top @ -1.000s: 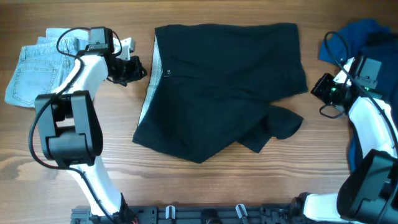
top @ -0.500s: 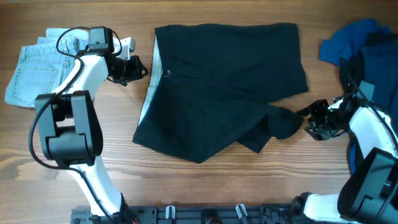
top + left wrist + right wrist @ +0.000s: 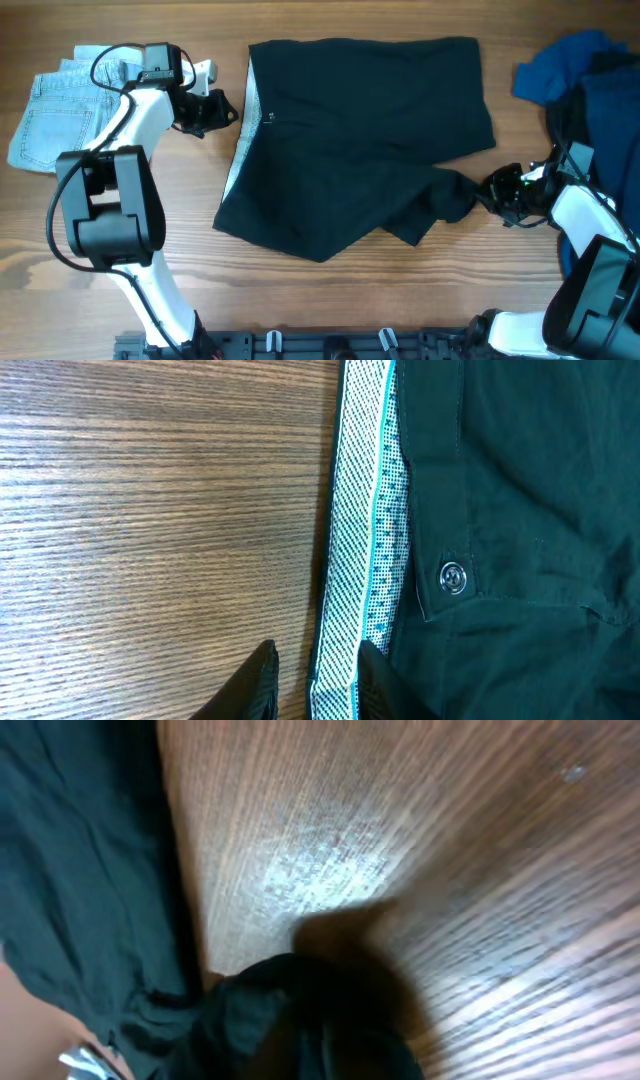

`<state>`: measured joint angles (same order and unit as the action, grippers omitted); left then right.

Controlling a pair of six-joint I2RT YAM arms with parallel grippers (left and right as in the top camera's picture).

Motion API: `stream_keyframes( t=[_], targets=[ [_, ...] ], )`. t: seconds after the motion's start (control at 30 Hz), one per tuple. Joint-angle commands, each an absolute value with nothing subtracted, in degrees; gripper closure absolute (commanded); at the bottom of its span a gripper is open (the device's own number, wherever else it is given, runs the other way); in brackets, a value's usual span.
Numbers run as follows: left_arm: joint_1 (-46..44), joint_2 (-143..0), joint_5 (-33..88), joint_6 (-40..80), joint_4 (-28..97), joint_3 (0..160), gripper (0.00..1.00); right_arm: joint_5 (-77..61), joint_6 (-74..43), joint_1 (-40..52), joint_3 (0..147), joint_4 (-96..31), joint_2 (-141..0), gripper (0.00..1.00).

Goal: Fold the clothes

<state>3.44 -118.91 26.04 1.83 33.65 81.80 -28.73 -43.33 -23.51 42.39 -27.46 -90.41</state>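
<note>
right jaws moved in, pinching black shorts (image 3: 360,140) hem, wood-grain table (image 3: 330,300)

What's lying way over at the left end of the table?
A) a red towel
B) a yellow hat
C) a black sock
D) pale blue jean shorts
D: pale blue jean shorts lie at the left end of the table.

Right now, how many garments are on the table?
4: denim shorts far left, black shorts centre, royal-blue garment upper right, dark navy garment at right edge. Others may lie hidden.
</note>
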Motion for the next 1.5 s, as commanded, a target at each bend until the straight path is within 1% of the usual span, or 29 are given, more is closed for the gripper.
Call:
stream_keyframes(
  t=[0.0, 0.1, 0.2, 0.37, 0.47, 0.6, 0.63, 0.7, 0.73, 0.77, 0.8, 0.83, 0.9, 0.93, 0.97, 1.03, 1.13, 1.17, 1.23, 1.27, 1.3, 1.33, 1.37, 1.47],
  targets=[
    [3.51, -117.30, 26.50, 1.91, 33.67, 82.15, 0.74, -30.09, -41.34, -23.49, 42.37, -25.87, -90.00, 0.96],
    [3.51, -117.30, 26.50, 1.91, 33.65, 82.15, 0.73, -30.09, -37.54, -23.51, 42.89, -24.18, -90.00, 0.96],
    [3.51, -117.30, 26.50, 1.91, 33.65, 82.15, 0.73, -29.87, -36.67, -23.66, 44.91, -22.94, -90.00, 0.96],
    [3.51, -117.30, 26.48, 1.91, 33.21, 82.15, 0.74, -24.77, -33.80, -23.64, 48.07, -19.00, -90.17, 0.96],
    [3.51, -117.30, 26.50, 1.91, 32.97, 82.15, 0.74, -21.45, -28.25, -23.64, 48.07, -15.35, -92.03, 0.96],
    [3.51, -117.30, 26.52, 1.93, 32.51, 82.15, 0.74, -23.16, -22.48, -23.64, 48.27, -13.43, -93.03, 0.96],
    [3.51, -117.30, 26.55, 1.93, 32.25, 82.15, 0.74, -23.16, -20.86, -23.64, 48.75, -14.41, -93.03, 0.96],
    [3.51, -117.27, 26.52, 1.93, 32.12, 82.17, 0.74, -23.11, -16.49, -23.64, 54.06, -24.80, -93.01, 0.96],
    [3.51, -117.27, 26.52, 1.93, 32.10, 82.17, 0.74, -23.20, -17.04, -23.64, 56.80, -30.68, -93.01, 0.74],
    [3.51, -117.27, 26.52, 1.93, 32.12, 82.17, 0.73, -23.90, -19.16, -23.64, 58.83, -36.03, -93.01, 0.46],
    [3.51, -117.27, 26.52, 1.93, 32.12, 82.17, 0.73, -25.23, -21.28, -23.64, 59.68, -39.81, -93.01, 0.35],
    [3.51, -117.27, 26.52, 1.93, 32.10, 82.17, 0.73, -27.07, -23.53, -23.64, 59.51, -43.59, -93.01, 0.31],
    [3.51, -117.27, 26.52, 1.93, 32.10, 82.17, 0.73, -27.05, -26.30, -23.64, 57.87, -46.28, -93.03, 0.31],
    [3.51, -117.27, 26.52, 1.91, 32.10, 82.17, 0.73, -27.07, -27.92, -23.59, 55.66, -45.54, -93.03, 0.32],
    [3.51, -117.27, 26.52, 1.91, 32.10, 82.17, 0.72, -27.07, -29.89, -23.59, 53.58, -44.05, -93.03, 0.35],
    [3.51, -117.27, 26.50, 1.91, 32.12, 82.17, 0.71, -30.11, -31.88, -23.59, 49.54, -37.15, -93.03, 0.41],
    [3.51, -117.27, 26.52, 1.91, 32.12, 82.17, 0.70, -30.50, -35.22, -23.59, 45.47, -31.53, -93.03, 0.43],
    [3.51, -117.27, 26.50, 1.91, 32.12, 82.17, 0.70, -30.57, -36.14, -23.59, 44.42, -29.10, -93.01, 0.46],
    [3.51, -117.27, 26.50, 1.91, 32.12, 82.17, 0.70, -32.71, -36.36, -23.59, 43.94, -25.41, -93.01, 0.56],
    [3.51, -117.27, 26.50, 1.91, 32.14, 82.17, 0.69, -33.56, -37.80, -23.59, 43.94, -24.14, -93.01, 0.63],
    [3.51, -117.27, 26.50, 1.91, 32.14, 82.17, 0.69, -33.56, -38.13, -23.59, 43.94, -23.83, -93.01, 0.73],
    [3.51, -117.27, 26.48, 1.91, 32.14, 82.15, 0.69, -33.54, -38.09, -23.59, 43.94, -23.70, -93.01, 0.89],
    [3.51, -117.27, 26.48, 1.91, 32.12, 82.15, 0.69, -33.52, -37.89, -23.59, 43.94, -23.40, -93.01, 0.96],
    [3.51, -117.27, 25.65, 1.91, 32.10, 82.15, 0.69, -32.49, -32.45, -23.62, 44.29, -20.51, -93.01, 0.96]
  ],
)
